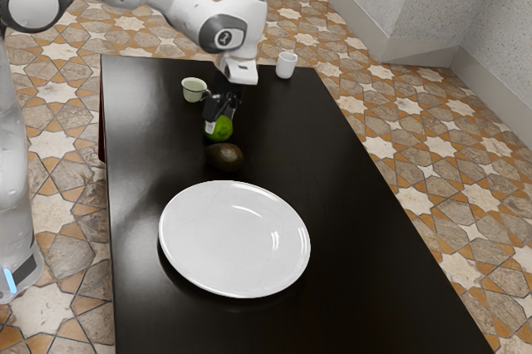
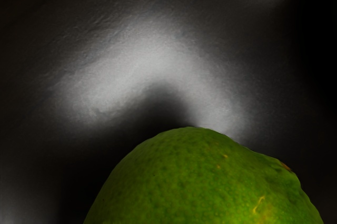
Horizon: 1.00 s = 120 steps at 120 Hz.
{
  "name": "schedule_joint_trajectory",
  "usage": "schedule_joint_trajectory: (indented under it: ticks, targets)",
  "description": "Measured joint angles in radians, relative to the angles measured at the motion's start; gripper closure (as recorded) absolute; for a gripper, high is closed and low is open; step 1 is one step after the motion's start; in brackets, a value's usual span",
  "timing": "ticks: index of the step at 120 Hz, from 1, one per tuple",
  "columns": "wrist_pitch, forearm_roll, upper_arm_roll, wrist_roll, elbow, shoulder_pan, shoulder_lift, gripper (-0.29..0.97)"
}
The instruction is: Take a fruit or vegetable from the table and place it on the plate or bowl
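While the exterior view shows the gripper [image 1: 221, 115] clamped on the lime [image 1: 220, 129] from two sides, apparently ready to carry it, a dark avocado [image 1: 224, 156] lies just beside, between it and the white plate [image 1: 234, 238]; two cups [image 1: 194, 88] stand behind. Seen from the wrist view, the lime sits just under the hand, over the dark table [image 2: 131, 77]

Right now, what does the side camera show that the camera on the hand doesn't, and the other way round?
Only the exterior view: the gripper, the white plate, a dark avocado, a green-rimmed cup and a white cup. Only the wrist view: pebbled skin and orange flecks on the green fruit. Both: that fruit and the dark table.
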Motion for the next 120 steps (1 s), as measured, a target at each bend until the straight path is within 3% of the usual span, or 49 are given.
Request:
schedule_joint_trajectory:
  ticks: [26,47,67,100,120]
  targets:
    - [0.020,-0.029,0.000,0.039,0.002,0.002,0.037,0.00]
    - [0.052,-0.100,0.000,0.062,0.004,0.002,0.042,0.31]
    - [0.086,-0.129,-0.002,0.073,0.008,-0.008,-0.007,0.35]
    - [0.099,-0.134,-0.017,-0.044,-0.035,-0.363,-0.288,0.34]
    - [0.100,-0.134,-0.161,-0.191,-0.184,-0.413,-0.443,0.33]
